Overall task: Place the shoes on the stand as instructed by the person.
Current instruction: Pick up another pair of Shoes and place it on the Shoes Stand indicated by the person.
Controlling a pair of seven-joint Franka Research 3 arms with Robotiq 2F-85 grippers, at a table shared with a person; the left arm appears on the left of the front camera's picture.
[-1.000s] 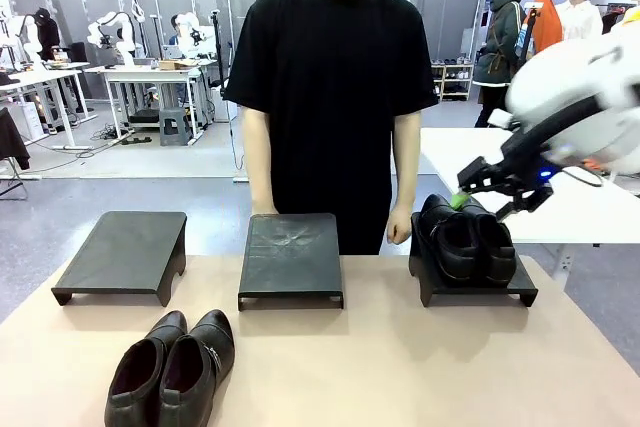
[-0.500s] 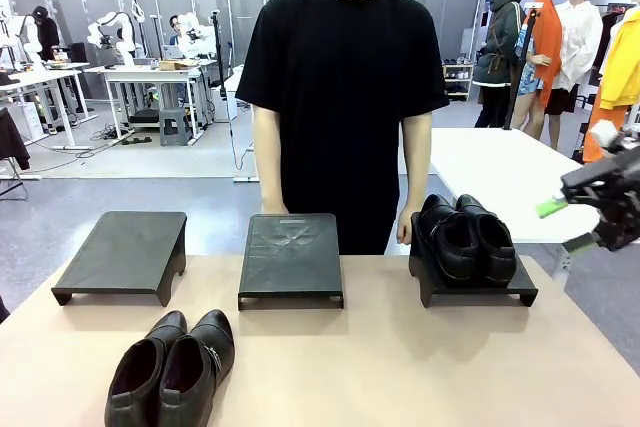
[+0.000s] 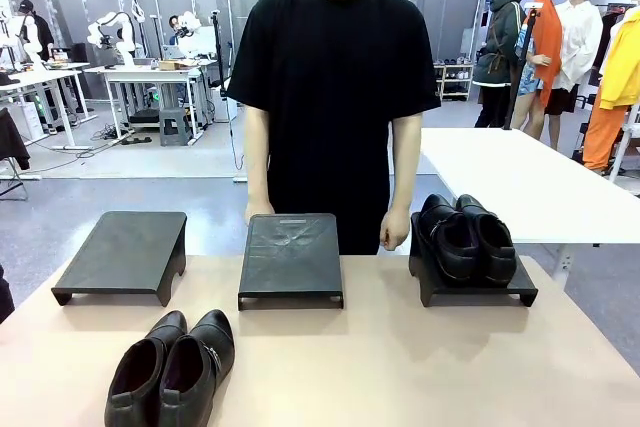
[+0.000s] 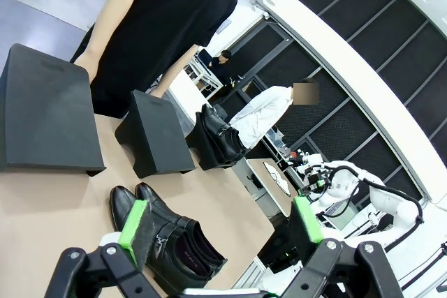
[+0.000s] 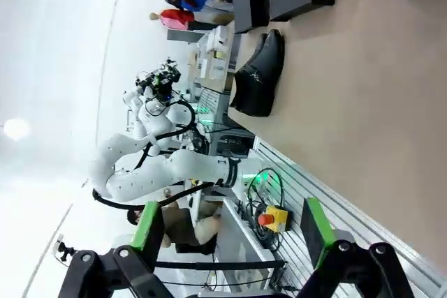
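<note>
Left gripper and right gripper both hang spread and empty. The near-left shoes look stiff, light, glossy, probably slippery; best pinched at the heel collar.

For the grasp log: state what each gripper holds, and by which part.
Nothing is held. The left gripper and the right gripper are both open and empty.
</note>
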